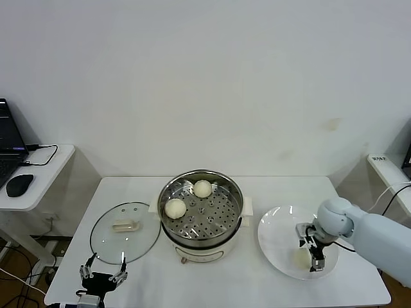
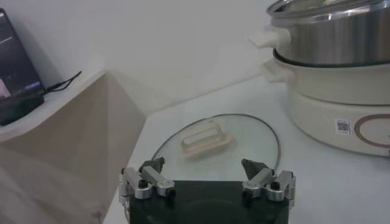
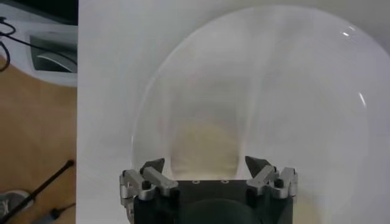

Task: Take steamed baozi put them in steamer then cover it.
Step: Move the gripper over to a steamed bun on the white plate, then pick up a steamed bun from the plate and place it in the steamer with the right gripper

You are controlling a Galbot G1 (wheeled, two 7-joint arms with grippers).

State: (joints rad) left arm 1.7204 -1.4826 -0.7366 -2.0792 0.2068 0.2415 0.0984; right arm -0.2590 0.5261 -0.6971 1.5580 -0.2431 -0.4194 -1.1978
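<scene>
On the white table, near its middle, the steamer stands with two steamed baozi resting on its perforated steel floor, one toward the back and one toward the left side of the basket, apart from each other. Toward the table's right edge lies a flat white plate, and the right gripper reaches down over its front part, fingers spread on either side of a third cream-white bun that sits on the plate; whether the pads already touch the dough cannot be told. From the right wrist camera the two fingertips stand well apart with the pale bun between and beyond them and the plate's rim curving around.

Left of the steamer, close to its base, the cover lies flat on the table, its cream handle facing up at the centre. The left gripper hangs at the table's front left corner, just in front of the cover's rim, its fingers wide and holding nothing. The left wrist camera shows those open fingers framing the glass cover with the pot's cream-white base beyond.

Off the table's left edge, a side desk carries a laptop and a black mouse.
</scene>
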